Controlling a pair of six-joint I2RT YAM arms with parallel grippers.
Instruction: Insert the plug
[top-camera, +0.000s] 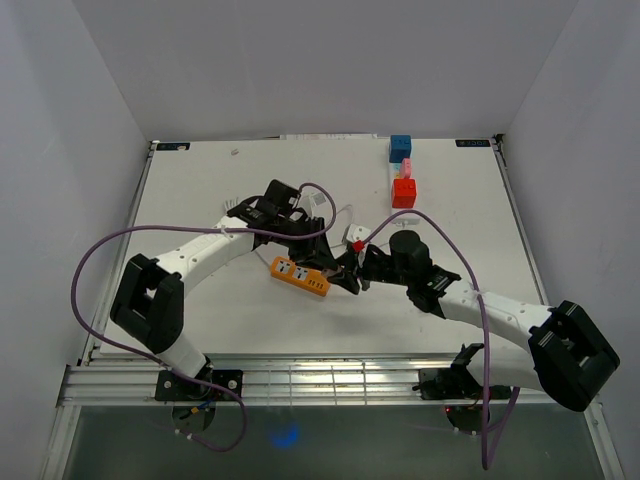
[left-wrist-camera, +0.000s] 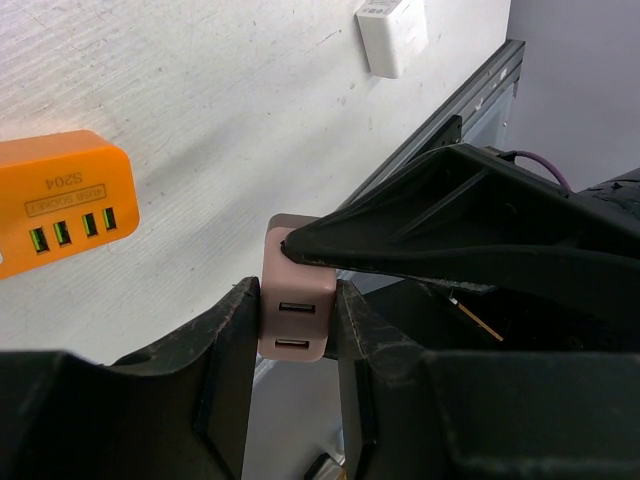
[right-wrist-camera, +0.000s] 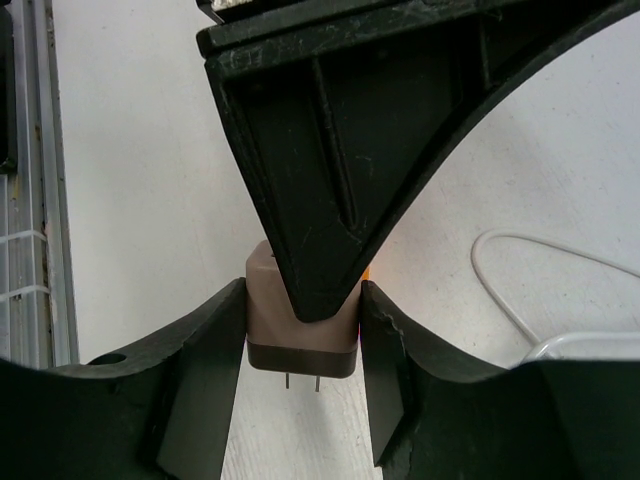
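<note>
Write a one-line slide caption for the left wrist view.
Left gripper clamps the pink plug; orange power strip lies nearby.

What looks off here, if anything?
Both grippers clamp the same plug: left gripper at its USB end, right gripper at the prong end. It is apart from the orange power strip, not inserted. Likely a handover; no damage visible.

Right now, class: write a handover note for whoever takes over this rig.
Left tool: shut on the plug.
Right tool: shut on the same plug, prongs bare and facing its camera.
Orange strip: lying flat just left of both tools, sockets up.
Done: plug lifted and gripped by both tools.
Left: one tool lets go, line the prongs up with a socket, push in.
</note>
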